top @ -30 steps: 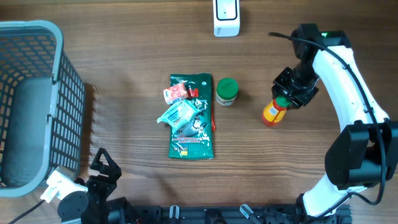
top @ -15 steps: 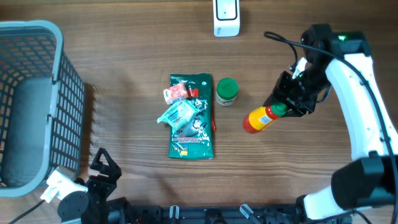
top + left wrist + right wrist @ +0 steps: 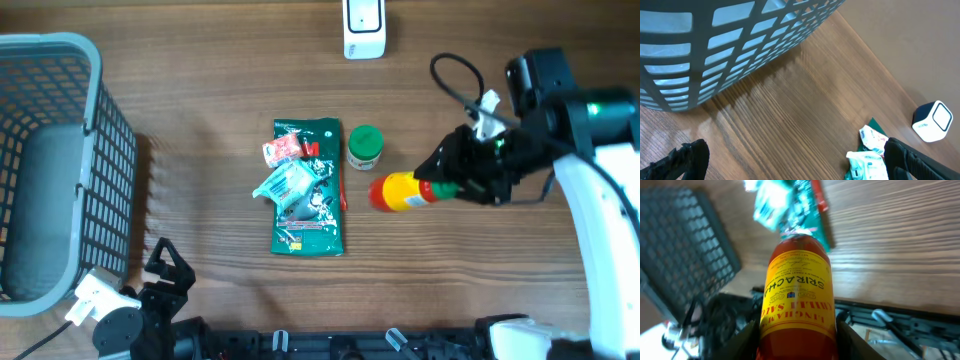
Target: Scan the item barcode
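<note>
- The wooden tabletop (image 3: pixel 200 120) carried everything but the Sriracha bottle.
- A grey mesh basket (image 3: pixel 60 42) stood at its left edge.
- A green packet (image 3: pixel 312 225) lay flat near the middle, with two small sachets (image 3: pixel 285 185) on top of it.
- The right gripper (image 3: pixel 450 180) was clamped on the cap end of the Sriracha bottle (image 3: pixel 398 192), which was turned on its side with its base pointing left, just beside the packet.
- The left gripper (image 3: pixel 795 165) was spread wide and held nothing, near the basket.
- A white scanner (image 3: pixel 364 28) sat at the far edge.
- A green-lidded jar (image 3: pixel 365 146) stood upright between the packet and the bottle.
</note>
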You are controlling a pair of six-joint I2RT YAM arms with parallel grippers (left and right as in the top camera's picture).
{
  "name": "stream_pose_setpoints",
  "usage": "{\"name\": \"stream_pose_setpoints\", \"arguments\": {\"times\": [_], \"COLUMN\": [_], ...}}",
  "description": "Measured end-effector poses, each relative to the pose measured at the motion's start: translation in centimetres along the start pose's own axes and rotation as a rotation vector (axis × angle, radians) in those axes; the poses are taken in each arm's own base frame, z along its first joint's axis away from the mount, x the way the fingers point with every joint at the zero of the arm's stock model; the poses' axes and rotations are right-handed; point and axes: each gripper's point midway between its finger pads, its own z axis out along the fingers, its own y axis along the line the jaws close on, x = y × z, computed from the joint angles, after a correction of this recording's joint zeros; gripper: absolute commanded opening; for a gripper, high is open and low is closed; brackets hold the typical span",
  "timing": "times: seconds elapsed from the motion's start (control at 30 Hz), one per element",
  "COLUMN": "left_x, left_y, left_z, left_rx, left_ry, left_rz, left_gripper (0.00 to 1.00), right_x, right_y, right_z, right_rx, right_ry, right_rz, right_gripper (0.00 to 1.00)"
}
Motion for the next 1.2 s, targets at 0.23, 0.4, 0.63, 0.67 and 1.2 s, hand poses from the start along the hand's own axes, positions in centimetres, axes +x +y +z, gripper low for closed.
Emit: {"name": "stream_pose_setpoints", "arguments": {"times": [0.23,0.4,0.63,0.67,1.2], "left_x": [0.0,0.0,0.0,0.0,0.0], "left_y": [0.0,0.0,0.0,0.0,0.0], "left_z": [0.0,0.0,0.0,0.0,0.0], "left_rx": [0.0,0.0,0.0,0.0,0.0], "left_ry": [0.0,0.0,0.0,0.0,0.0], "left_rz": [0.0,0.0,0.0,0.0,0.0], "left_gripper": [1.0,1.0,1.0,1.0,1.0], "right_x": [3.3,3.6,0.4,-0.5,-11.5], "right_y": [1.9,1.9,1.3,1.6,0.8], "right_z": [-0.2,0.0,-0.2,-0.3,-4.7], "right_rx": [-0.027,-0.008,0.055,0.048,0.152], "right_ry": [0.019,0.021,-0.134,-0.171,-0.743], "right_rz": [-0.054,-0.04,0.014,0.01,0.167], "right_gripper": [0.25,0.24,0.22,0.22,0.21]}}
